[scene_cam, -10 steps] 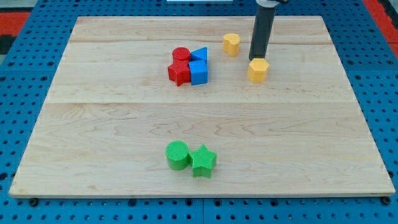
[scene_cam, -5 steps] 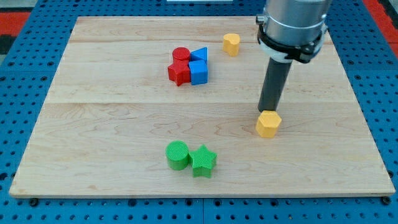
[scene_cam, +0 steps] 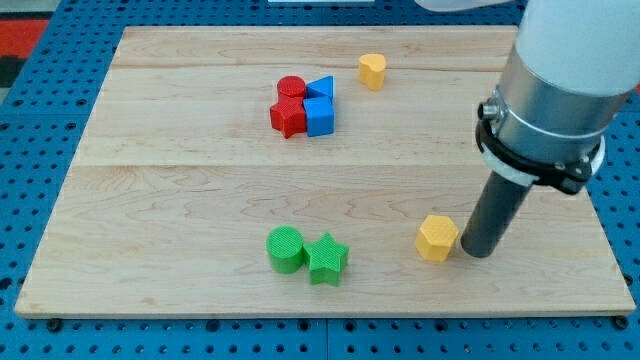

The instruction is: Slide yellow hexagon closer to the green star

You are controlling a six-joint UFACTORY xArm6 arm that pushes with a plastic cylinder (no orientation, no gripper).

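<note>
The yellow hexagon [scene_cam: 437,238] lies on the wooden board near the view's lower right. The green star [scene_cam: 326,259] lies to its left near the view's bottom, about a hundred pixels away, touching a green cylinder [scene_cam: 286,249] on its left. My tip [scene_cam: 476,250] rests on the board just right of the yellow hexagon, close to or touching its right side. The arm's grey body rises to the view's upper right.
A yellow heart-like block [scene_cam: 372,71] sits near the view's top. A cluster of a red cylinder [scene_cam: 291,89], a red block [scene_cam: 288,117], a blue cube [scene_cam: 319,116] and a blue triangle [scene_cam: 322,88] sits at upper centre. The board's edge [scene_cam: 320,306] runs along the bottom.
The yellow hexagon has slid from the upper right down toward the view's bottom. My tip has moved from above the hexagon round to its right side.
</note>
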